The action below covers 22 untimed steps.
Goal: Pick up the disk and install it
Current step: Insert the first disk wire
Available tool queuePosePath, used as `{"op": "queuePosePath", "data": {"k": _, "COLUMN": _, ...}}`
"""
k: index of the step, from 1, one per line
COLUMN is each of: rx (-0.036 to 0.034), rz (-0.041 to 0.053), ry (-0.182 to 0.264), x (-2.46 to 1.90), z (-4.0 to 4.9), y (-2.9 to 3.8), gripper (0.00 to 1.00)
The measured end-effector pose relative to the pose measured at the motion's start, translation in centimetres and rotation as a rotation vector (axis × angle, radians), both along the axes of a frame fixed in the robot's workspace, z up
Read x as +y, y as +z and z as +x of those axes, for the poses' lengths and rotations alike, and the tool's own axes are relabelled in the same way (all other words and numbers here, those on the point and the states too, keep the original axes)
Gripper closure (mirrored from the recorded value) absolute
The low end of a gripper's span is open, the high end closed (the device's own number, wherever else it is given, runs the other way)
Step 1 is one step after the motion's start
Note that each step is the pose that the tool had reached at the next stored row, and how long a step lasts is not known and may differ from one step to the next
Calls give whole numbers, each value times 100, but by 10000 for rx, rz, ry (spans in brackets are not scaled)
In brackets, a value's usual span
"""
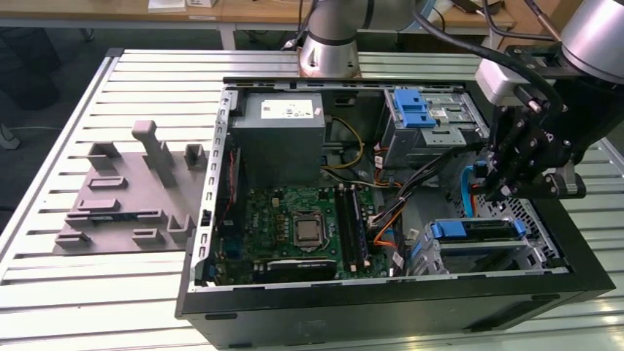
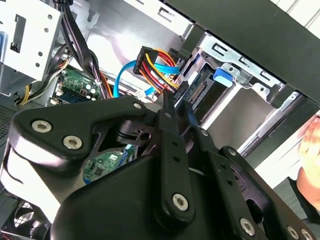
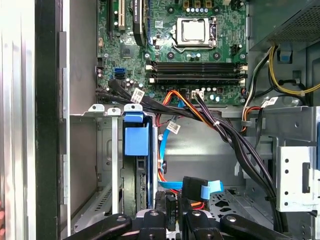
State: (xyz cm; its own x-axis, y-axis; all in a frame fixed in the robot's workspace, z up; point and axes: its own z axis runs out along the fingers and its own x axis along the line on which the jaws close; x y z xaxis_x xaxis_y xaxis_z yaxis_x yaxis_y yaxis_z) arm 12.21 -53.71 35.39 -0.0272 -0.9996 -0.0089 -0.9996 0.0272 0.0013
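The disk (image 1: 484, 229) sits on edge in the lower drive cage (image 1: 487, 252) at the case's front right corner, under a blue latch (image 1: 448, 229). In the first wrist view the disk's dark edge (image 3: 132, 187) and its blue side rail (image 3: 149, 186) run down from that latch (image 3: 136, 140). My gripper (image 1: 503, 193) hangs just above and behind that cage, fingers slightly open. In both wrist views its fingertips (image 3: 171, 204) (image 2: 168, 102) point at the black cable plug (image 3: 191, 188) beside the disk.
A person's hand (image 2: 310, 160) rests outside the case wall. Loose blue, orange and black cables (image 3: 220, 130) cross the gap beside the cage. The upper drive cage (image 1: 429, 121), power supply (image 1: 280, 139) and motherboard (image 1: 297, 227) fill the case; a grey fixture (image 1: 131, 190) lies at the exterior view's left.
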Motion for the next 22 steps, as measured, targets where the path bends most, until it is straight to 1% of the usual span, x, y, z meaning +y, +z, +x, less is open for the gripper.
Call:
{"op": "queuePosePath", "data": {"k": 3, "rx": -4, "rz": -1, "ry": 0, "x": 0, "z": 0, "y": -3, "gripper": 78}}
{"op": "queuePosePath", "data": {"k": 4, "rx": -4, "rz": -1, "ry": 0, "x": 0, "z": 0, "y": -4, "gripper": 84}}
{"op": "queuePosePath", "data": {"k": 10, "rx": -6, "rz": 2, "ry": 0, "x": -3, "z": 0, "y": -12, "gripper": 84}}
{"op": "queuePosePath", "data": {"k": 14, "rx": -6, "rz": -31, "ry": -1, "x": -30, "z": 0, "y": -23, "gripper": 84}}
{"op": "queuePosePath", "data": {"k": 17, "rx": -6, "rz": -83, "ry": -1, "x": -56, "z": 0, "y": -31, "gripper": 84}}
{"op": "queuePosePath", "data": {"k": 20, "rx": -6, "rz": -134, "ry": -1, "x": -92, "z": 0, "y": -38, "gripper": 84}}
{"op": "queuePosePath", "data": {"k": 22, "rx": -6, "rz": -159, "ry": -1, "x": -103, "z": 0, "y": -41, "gripper": 84}}
